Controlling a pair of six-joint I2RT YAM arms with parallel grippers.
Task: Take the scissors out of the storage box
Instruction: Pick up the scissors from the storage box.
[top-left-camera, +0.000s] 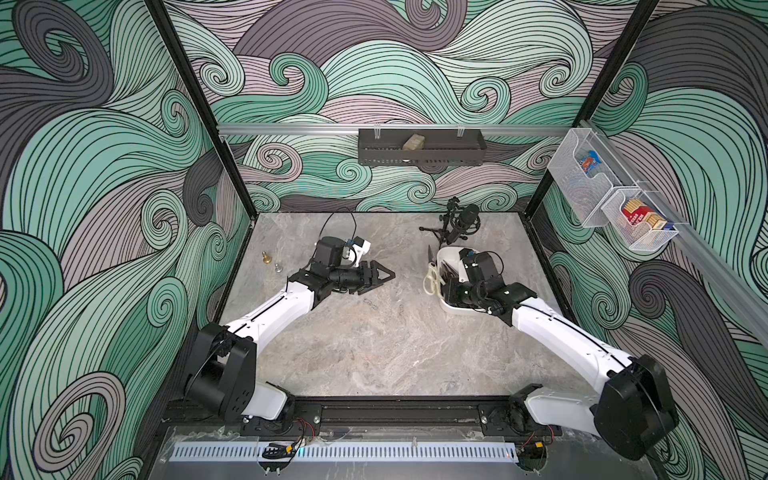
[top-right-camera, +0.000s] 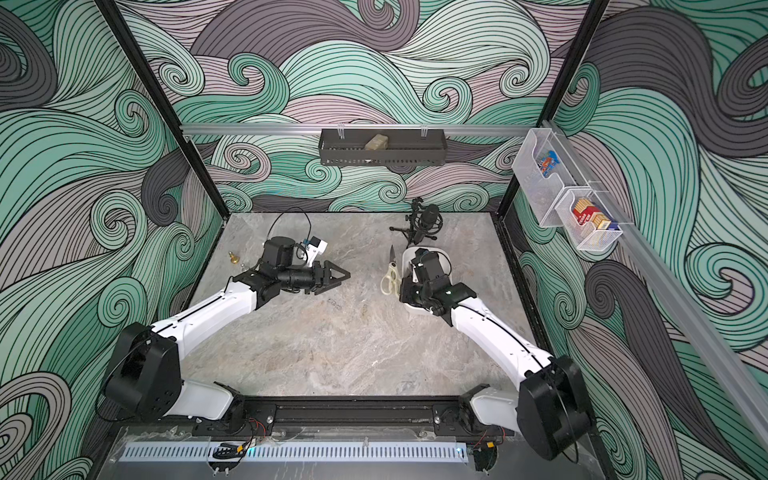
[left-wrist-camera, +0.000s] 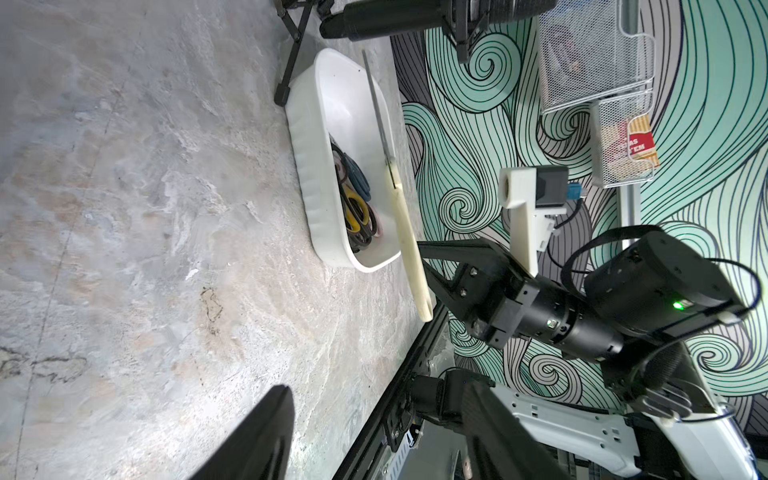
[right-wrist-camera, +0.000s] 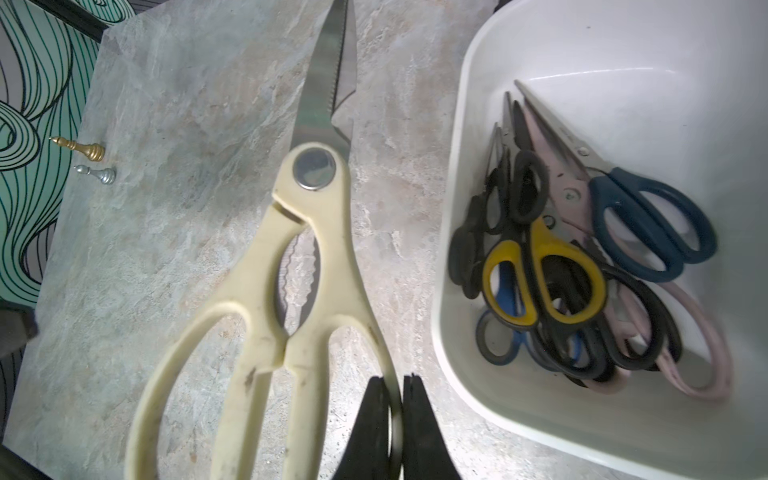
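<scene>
Cream scissors (right-wrist-camera: 314, 170): out of the storage box (right-wrist-camera: 457, 208), held raised just left of it over the worktop (top-left-camera: 374, 340), blades pointing far. Right tool (right-wrist-camera: 395, 388) is clamped on one handle loop. Left tool (top-left-camera: 380, 275) hangs well left, fingers apart and empty.

We judge this removal half done; next calls for lowering, then letting go.

We count one pair out. In the box: one pink pair (right-wrist-camera: 559, 178), one dark blue pair (right-wrist-camera: 615, 195), one yellow-black pair (right-wrist-camera: 544, 245), several black pairs, tally unclear.
</scene>
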